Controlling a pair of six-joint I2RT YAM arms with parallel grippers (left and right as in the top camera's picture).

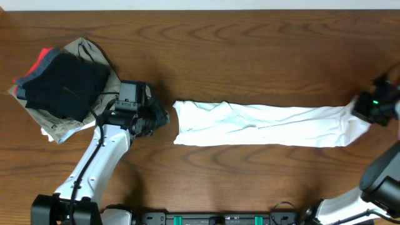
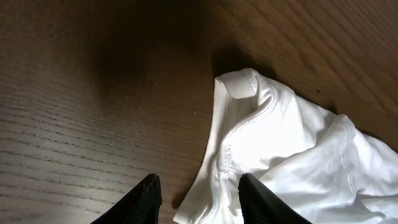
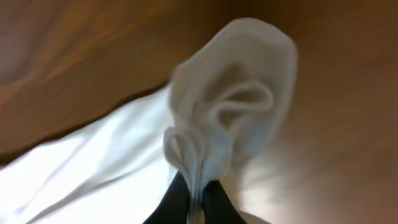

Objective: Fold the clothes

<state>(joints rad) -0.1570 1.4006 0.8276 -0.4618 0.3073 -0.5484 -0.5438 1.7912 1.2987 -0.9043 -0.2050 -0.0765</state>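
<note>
The white garment [image 1: 262,124] is laid as a long wrinkled band across the middle of the table [image 1: 250,44]. Its right end is pinched in the closed right gripper [image 3: 194,196] (fabric bunched above the fingers). The left gripper [image 2: 199,199] is held open at the left end, nothing between its jaws. A pile of folded clothes [image 1: 62,87] is noted far left.

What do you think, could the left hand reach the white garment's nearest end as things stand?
Probably yes: the left hand is open right at the white garment, nothing between them.

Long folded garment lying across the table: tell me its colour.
White; the long thin-fabric garment shows it best in the overhead view.
</note>
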